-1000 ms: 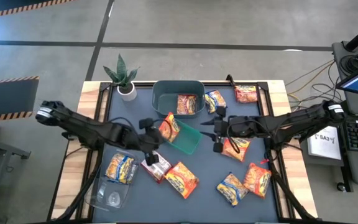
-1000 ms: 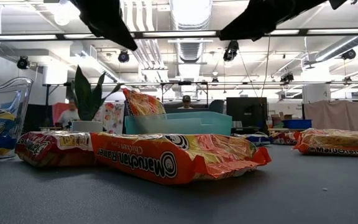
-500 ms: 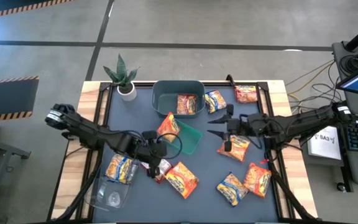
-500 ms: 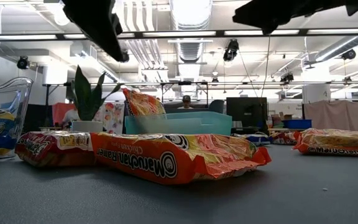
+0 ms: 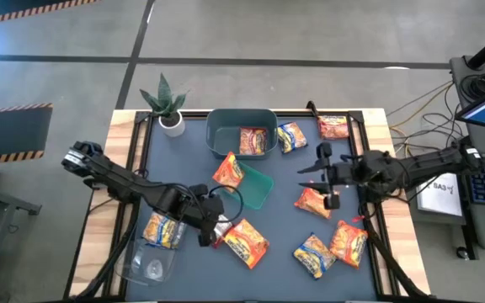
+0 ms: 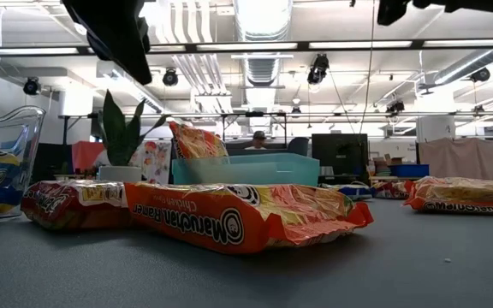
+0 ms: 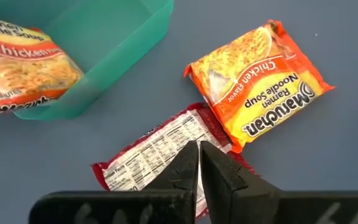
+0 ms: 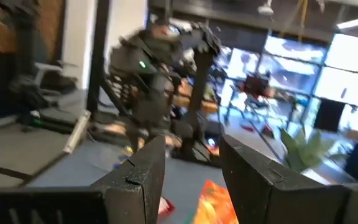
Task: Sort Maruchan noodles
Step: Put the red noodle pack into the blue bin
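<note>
the left gripper (image 7: 199, 163) is pinched fully together with nothing between its fingers, and it hangs just above a dark red packet (image 7: 166, 154) that lies label-side down on the mat. seen from above, the left gripper (image 5: 207, 225) is at about 7 o'clock from the table's centre. at 3 o'clock from that packet, touching or slightly over its edge, lies an orange chicken packet (image 5: 244, 241). at 2 o'clock from the gripper stands the green tray (image 5: 258, 190) with one orange packet (image 5: 228, 171) leaning in it. at 9 o'clock a yellow-and-blue packet (image 5: 162, 228) rests in a clear tub (image 5: 147, 263).

the right gripper (image 5: 328, 177) stands partly open and holds nothing; its wrist view looks out level across the room between parted fingers (image 8: 143, 169). it hovers at 3 o'clock from centre, well above an orange packet (image 5: 314, 202). further packets lie at 5 o'clock (image 5: 315, 254) (image 5: 349, 242), two at 1 o'clock near the far edge (image 5: 291, 135) (image 5: 333, 127), and one inside the grey-teal tub (image 5: 224, 135) at 12 o'clock.

the sort looks only partly done: most packets are loose on the mat. the step in hand appears to be the left arm reaching for the dark red packet. the next move calls for spreading the fingers, coming down over one edge and gripping without catching the orange neighbour. the crinkly wrapper may slip or drag.
</note>
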Robot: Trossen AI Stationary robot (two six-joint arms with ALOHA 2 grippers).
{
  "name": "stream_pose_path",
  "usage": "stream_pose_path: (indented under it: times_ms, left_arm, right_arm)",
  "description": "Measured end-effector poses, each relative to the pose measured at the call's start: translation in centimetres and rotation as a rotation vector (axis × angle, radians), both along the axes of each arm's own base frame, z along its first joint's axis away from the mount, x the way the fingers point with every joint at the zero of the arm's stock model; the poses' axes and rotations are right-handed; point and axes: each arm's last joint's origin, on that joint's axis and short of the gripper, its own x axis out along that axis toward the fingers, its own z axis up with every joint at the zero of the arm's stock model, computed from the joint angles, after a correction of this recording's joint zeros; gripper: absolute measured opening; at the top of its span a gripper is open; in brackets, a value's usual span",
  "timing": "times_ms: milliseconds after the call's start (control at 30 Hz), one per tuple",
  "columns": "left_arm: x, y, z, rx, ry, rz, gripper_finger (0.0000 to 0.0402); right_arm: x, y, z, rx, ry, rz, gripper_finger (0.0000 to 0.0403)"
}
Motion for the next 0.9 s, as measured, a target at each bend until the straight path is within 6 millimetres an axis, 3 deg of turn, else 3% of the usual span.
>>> stream_pose_path:
  times_ms: [400, 600, 900]
  left_arm:
    - [0.4, -0.3, -1.1, -0.086, 0.048, 0.088, 0.0020]
    - [1.0, -0.6, -1.8, -0.096, 0.079, 0.095, 0.0064]
    - [1.3, -2.7, -3.8, -0.029, 0.153, -0.075, 0.0154]
  right_arm:
    - [-0.9, -0.1, 0.0, -0.010, -0.042, 0.005, 0.0139]
    - [-0.9, -0.1, 0.0, -0.025, -0.042, 0.001, 0.0139]
    - [-0.9, -0.1, 0.1, -0.051, -0.047, -0.008, 0.0139]
